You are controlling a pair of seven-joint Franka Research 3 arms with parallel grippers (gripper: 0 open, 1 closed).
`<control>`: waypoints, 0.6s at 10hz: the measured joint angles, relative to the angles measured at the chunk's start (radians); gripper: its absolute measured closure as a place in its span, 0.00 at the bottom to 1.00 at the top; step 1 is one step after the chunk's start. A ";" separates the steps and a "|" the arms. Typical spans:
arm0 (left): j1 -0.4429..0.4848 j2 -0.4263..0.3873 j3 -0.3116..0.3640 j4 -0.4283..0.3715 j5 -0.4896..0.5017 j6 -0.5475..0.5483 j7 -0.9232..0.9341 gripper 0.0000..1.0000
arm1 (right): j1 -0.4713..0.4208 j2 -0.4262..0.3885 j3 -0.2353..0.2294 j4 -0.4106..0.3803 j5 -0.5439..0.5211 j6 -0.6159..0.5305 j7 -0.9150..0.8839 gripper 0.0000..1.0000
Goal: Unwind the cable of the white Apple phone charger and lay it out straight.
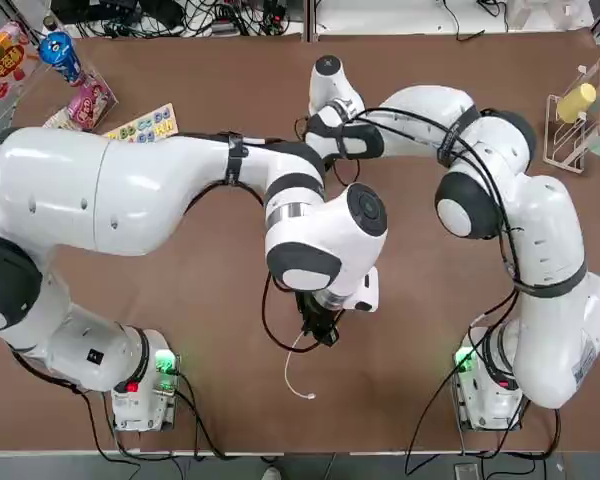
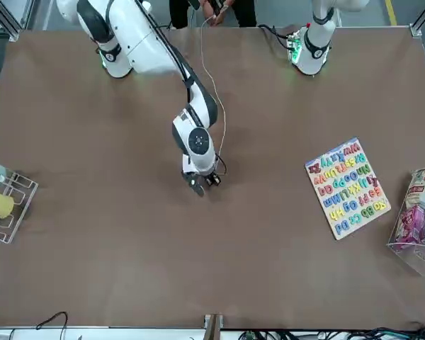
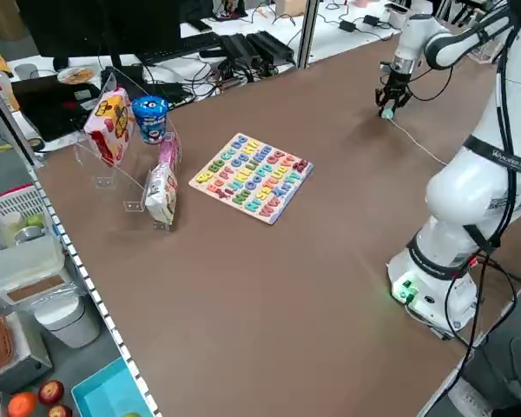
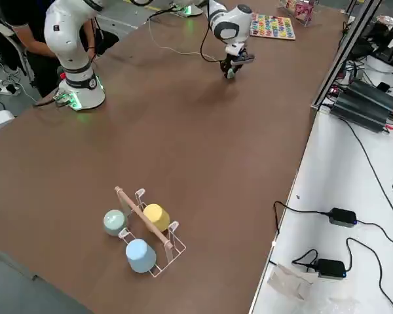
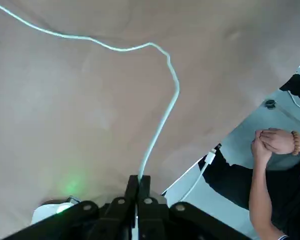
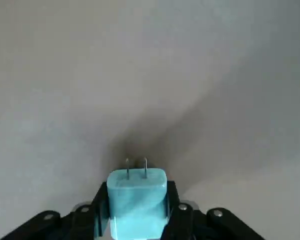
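White cable (image 5: 174,92), bent upper centre, was pinched in closed left gripper (image 5: 139,181), bottom centre; right gripper (image 2: 204,187), mid-frame, clamped charger (image 6: 138,202), bottom centre. Overpulling risked slipping or unplugging.

In the top view the square pale-blue charger block is hidden beneath the white-and-black robot arms; in the right wrist view the bottom edge cuts off the pale-blue block (image 6: 138,205); in the left wrist view the thin white cord (image 5: 174,90) runs out past the edge, and the head of the black-clad person (image 5: 275,185) is out of frame.
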 joint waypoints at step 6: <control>0.018 0.000 0.000 0.000 0.000 -0.006 0.003 0.97 | -0.059 0.000 -0.009 0.051 -0.034 0.001 -0.433 0.52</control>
